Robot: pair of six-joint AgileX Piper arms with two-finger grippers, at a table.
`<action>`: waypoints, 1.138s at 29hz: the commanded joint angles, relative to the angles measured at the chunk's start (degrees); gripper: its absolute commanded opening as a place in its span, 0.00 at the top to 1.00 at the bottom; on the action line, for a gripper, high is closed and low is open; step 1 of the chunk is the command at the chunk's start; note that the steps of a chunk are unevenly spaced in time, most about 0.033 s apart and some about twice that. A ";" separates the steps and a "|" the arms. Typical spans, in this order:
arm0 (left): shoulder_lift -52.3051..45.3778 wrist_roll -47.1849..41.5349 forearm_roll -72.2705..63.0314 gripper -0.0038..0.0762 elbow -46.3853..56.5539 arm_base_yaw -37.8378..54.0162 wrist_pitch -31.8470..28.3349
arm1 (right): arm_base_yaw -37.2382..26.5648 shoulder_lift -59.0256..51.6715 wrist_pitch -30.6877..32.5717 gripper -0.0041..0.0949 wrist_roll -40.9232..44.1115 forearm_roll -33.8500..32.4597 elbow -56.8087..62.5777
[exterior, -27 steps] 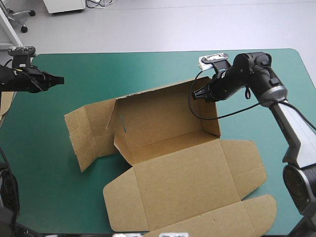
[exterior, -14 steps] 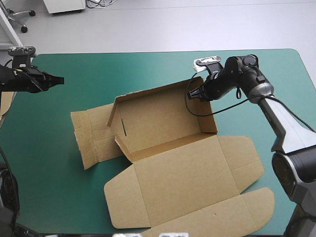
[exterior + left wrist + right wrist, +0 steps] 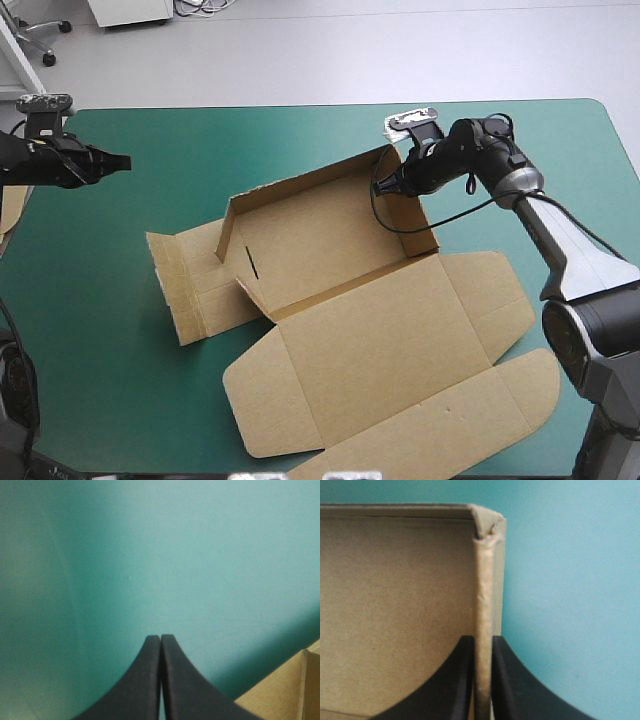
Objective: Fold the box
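Support: a table with rounded corners and a smooth teal-green cover (image 3: 120,380).
Lying on it: a large cut brown cardboard box (image 3: 380,360), resting directly on the cover.
Box, raised parts: the far wall and right-end wall stand up; the left-end wall leans partly up.
Box, flat parts: the lid panel with its flaps and a creased left side panel lie flat.
Far left of the box: a thin edge of another brown board sheet (image 3: 10,210).

High rear view over the table (image 3: 100,350); wrist views close, box (image 3: 330,240) in all
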 commanded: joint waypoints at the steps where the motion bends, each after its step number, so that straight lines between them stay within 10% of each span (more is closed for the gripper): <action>1: -2.37 -0.08 -2.56 0.97 -1.60 0.27 -1.96 | -0.17 -2.85 -3.23 0.73 -1.06 1.54 -1.95; 8: -2.37 -0.08 -2.75 0.97 -1.60 0.27 -1.64 | -0.17 -2.85 -4.58 0.56 -1.35 1.67 -1.95; 16: -2.37 -0.08 -2.75 0.97 -1.60 0.27 -1.52 | -0.17 -3.81 -0.61 0.56 -0.98 1.05 -8.53; 25: -2.37 0.16 -2.75 0.97 -1.60 0.27 -1.92 | -0.17 -9.07 18.86 0.56 2.05 0.90 -14.43; 33: -2.37 0.16 -2.75 0.97 -1.60 0.27 -2.02 | -0.17 -9.73 19.59 0.56 5.13 -1.00 -14.34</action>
